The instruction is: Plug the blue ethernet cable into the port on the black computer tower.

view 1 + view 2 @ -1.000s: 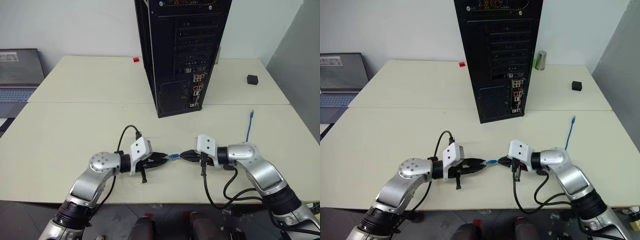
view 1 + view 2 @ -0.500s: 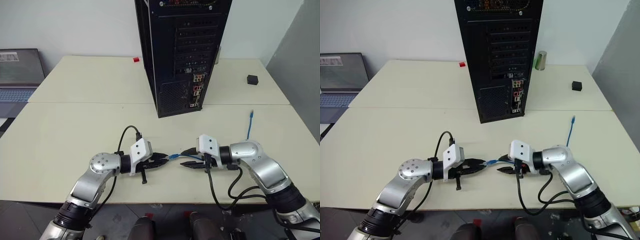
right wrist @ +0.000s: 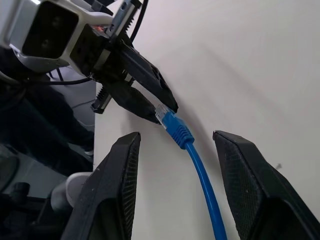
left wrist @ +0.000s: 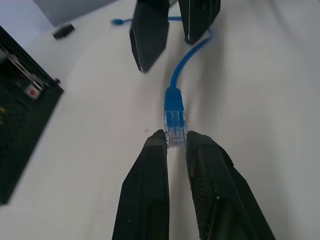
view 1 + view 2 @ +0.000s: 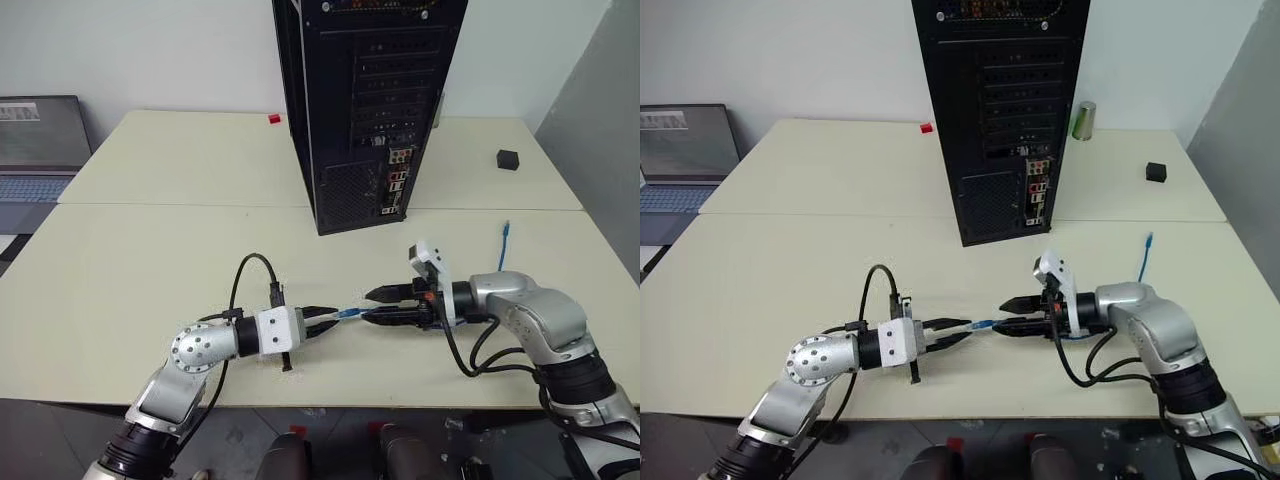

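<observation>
The blue ethernet cable (image 4: 175,90) is being pinched at its plug by the closed left gripper (image 4: 176,142). The right gripper (image 3: 175,142), just beyond it, has let go and is standing open astride the cord, so the handover looks complete; the black computer tower (image 5: 365,110) is waiting well ahead.

Bright, even light fills the scene with soft, faint shadows, no harsh glare, and slight blur at the wrist views' edges.

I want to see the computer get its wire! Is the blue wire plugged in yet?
Not yet. The left gripper pinches one plug of the blue ethernet cable over the table, away from the black computer tower.
</observation>
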`<state>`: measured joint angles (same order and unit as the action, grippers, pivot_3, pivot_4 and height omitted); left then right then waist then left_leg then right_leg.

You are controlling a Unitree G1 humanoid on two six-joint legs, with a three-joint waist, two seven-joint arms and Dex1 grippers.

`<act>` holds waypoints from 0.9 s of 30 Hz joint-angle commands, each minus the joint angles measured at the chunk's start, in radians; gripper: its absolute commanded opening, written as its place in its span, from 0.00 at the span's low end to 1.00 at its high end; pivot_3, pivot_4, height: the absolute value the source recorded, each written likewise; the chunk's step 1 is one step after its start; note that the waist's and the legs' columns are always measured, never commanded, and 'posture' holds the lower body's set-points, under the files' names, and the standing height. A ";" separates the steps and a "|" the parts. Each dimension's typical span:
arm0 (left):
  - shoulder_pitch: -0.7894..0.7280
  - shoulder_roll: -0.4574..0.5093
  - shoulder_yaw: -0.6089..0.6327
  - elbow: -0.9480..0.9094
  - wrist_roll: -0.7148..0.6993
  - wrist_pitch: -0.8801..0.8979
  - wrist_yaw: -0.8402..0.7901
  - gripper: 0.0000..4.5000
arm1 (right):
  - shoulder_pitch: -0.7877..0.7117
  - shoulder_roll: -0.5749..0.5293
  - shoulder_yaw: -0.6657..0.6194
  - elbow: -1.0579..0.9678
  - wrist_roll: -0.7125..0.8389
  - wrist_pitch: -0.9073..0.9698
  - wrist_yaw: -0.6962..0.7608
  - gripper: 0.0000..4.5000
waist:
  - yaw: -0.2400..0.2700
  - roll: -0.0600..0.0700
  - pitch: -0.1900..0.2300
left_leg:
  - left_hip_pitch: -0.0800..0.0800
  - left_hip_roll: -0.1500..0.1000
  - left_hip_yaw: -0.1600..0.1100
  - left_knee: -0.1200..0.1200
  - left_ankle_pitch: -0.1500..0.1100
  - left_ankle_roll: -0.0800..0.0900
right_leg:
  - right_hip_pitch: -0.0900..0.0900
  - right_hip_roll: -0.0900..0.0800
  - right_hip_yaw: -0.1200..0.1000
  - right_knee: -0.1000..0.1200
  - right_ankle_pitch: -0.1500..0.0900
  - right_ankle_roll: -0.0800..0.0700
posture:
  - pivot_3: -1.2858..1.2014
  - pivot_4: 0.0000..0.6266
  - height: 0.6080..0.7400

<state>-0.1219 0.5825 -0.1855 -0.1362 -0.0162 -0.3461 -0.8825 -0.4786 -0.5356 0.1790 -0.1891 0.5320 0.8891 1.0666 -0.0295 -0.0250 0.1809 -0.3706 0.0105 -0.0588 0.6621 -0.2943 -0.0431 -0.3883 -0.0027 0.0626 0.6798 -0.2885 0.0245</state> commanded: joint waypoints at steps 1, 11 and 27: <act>0.007 0.000 0.040 0.047 0.070 -0.233 0.087 0.06 | 0.000 0.007 -0.024 -0.039 0.042 0.021 -0.018 0.61 | 0.000 0.000 0.000 | 0.000 0.000 0.000 0.000 0.000 0.000 | 0.000 0.000 0.000 0.000 0.000 0.000 | 0.52 0.24 1.00; -0.002 0.030 0.079 0.198 0.262 -0.591 0.277 0.06 | -0.021 0.032 -0.040 -0.042 0.088 0.034 -0.055 0.61 | -0.001 0.000 0.000 | 0.000 0.000 0.000 0.000 0.000 0.000 | 0.000 0.000 -0.001 0.000 0.000 0.000 | 0.52 0.24 1.00; -0.034 0.064 0.078 0.251 0.393 -0.660 0.435 0.06 | -0.024 0.100 0.032 -0.036 0.054 -0.032 -0.098 0.61 | -0.002 0.000 0.000 | 0.000 0.000 -0.001 0.000 0.000 0.000 | 0.000 0.000 -0.007 0.001 0.000 0.000 | 0.52 0.24 1.00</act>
<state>-0.1443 0.6366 -0.1143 0.1257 0.3717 -0.9901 -0.4699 -0.4844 -0.4431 0.2135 -0.2120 0.5814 0.8789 0.9741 -0.0313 -0.0247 0.1809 -0.3710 0.0109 -0.0603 0.6618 -0.2944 -0.0430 -0.3884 -0.0027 0.0551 0.6804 -0.2885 0.0246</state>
